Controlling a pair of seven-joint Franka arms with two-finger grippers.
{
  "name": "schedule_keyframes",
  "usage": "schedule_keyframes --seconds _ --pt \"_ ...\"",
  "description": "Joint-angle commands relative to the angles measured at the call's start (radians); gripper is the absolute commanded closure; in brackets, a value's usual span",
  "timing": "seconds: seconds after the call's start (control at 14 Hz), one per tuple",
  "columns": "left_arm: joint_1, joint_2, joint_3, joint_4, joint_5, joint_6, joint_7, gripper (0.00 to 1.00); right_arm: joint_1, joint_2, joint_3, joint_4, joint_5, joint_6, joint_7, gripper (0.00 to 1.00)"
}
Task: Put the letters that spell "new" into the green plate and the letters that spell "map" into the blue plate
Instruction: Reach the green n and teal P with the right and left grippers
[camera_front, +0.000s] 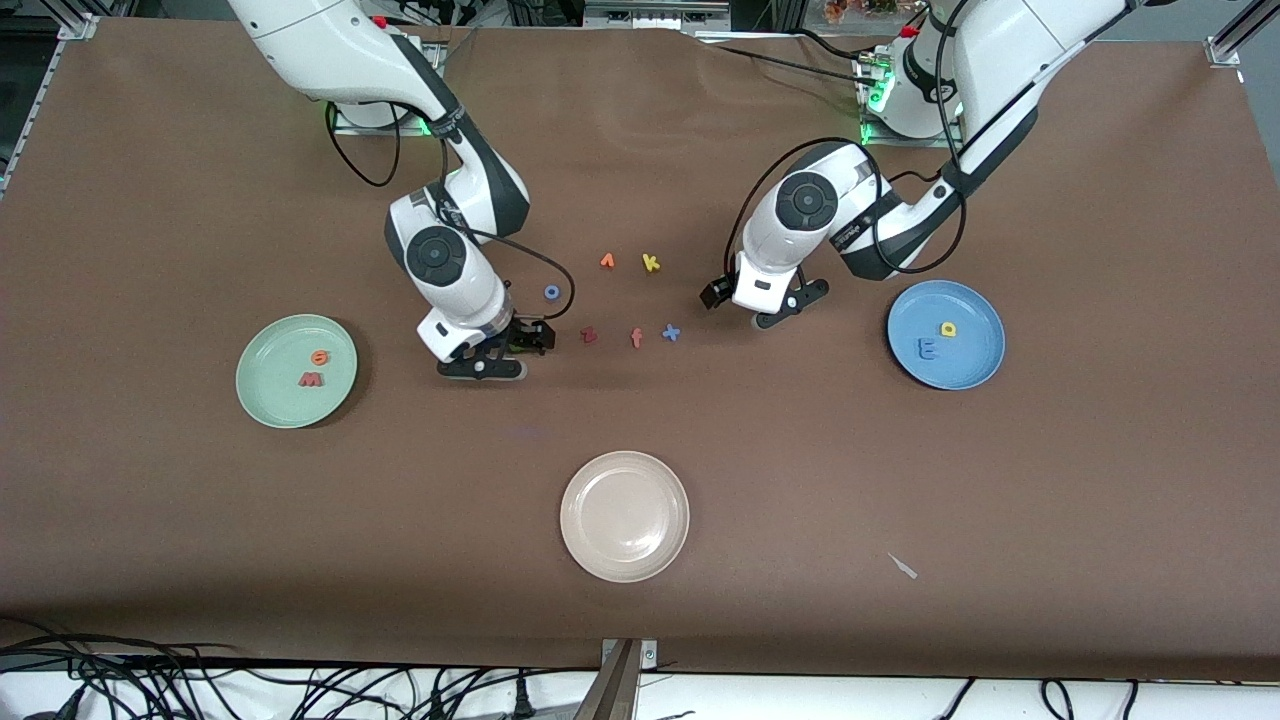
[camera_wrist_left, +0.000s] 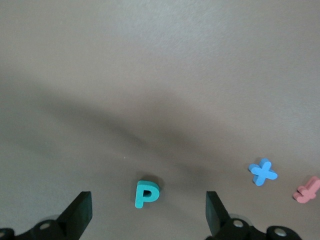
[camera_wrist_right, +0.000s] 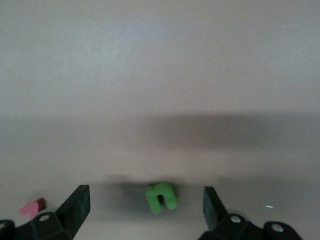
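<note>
Round pale mint-green plate (camera_front: 296, 371) with shallow rim, toward the right arm's end of the table: holds a small orange round foam "e" (camera_front: 319, 356) and, just nearer the front camera, a red-pink foam "w" (camera_front: 311, 379). Right gripper (camera_front: 490, 355), low over the brown table covering (camera_front: 640, 620) beside that plate: jaws released and spread wide, nothing grasped; the small green foam "n" (camera_wrist_right: 161, 197) lies flat on the covering between the two black fingers (camera_wrist_right: 75, 207), touching neither. Loose foam letters at mid-table: blue ring "o" (camera_front: 551, 292), dark red "z" (camera_front: 588, 334), an orange piece (camera_front: 607, 261), salmon "f" (camera_front: 636, 338), yellow "k" (camera_front: 651, 263), blue "x" (camera_front: 671, 333). Round cream-white plate (camera_front: 625, 515), nearest the front camera, bare. Left gripper (camera_front: 760, 305), low over the covering next to the blue "x": jaws likewise released and wide, grasping nothing; the small teal foam "p" (camera_wrist_left: 146, 194) lies flat between its fingers, clear of both. Round mid-blue plate (camera_front: 946, 334) with shallow rim, toward the left arm's end: holds a yellow foam "a" (camera_front: 948, 328) and a blue foam "m" (camera_front: 928, 349) close together.
</note>
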Motion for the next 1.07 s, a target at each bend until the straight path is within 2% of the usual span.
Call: schedule_keyframes --seconds 0.0,0.21,0.43,0.57,0.78,1.0 --pt "-0.067 0.015 0.041 0.002 0.034 0.028 -0.061 0.00 -0.001 -0.007 0.001 -0.032 -0.007 0.021 -0.106 0.00" --pt "-0.104 0.036 0.065 -0.007 0.036 0.089 -0.064 0.00 -0.001 -0.012 0.000 -0.056 -0.007 0.018 -0.202 0.01" --pt "-0.112 0.069 0.081 -0.012 0.132 0.089 -0.066 0.00 -0.001 -0.011 -0.002 -0.067 -0.007 0.021 -0.221 0.09" --pt "-0.114 0.084 0.082 -0.012 0.151 0.089 -0.067 0.01 -0.001 -0.009 -0.002 -0.067 -0.007 0.021 -0.222 0.20" --pt "-0.114 0.095 0.082 -0.010 0.152 0.089 -0.084 0.14 -0.004 -0.007 -0.004 -0.061 -0.009 0.021 -0.224 0.30" --pt "-0.137 0.112 0.082 -0.012 0.151 0.089 -0.098 0.22 -0.009 -0.001 -0.004 -0.053 -0.010 0.025 -0.226 0.34"
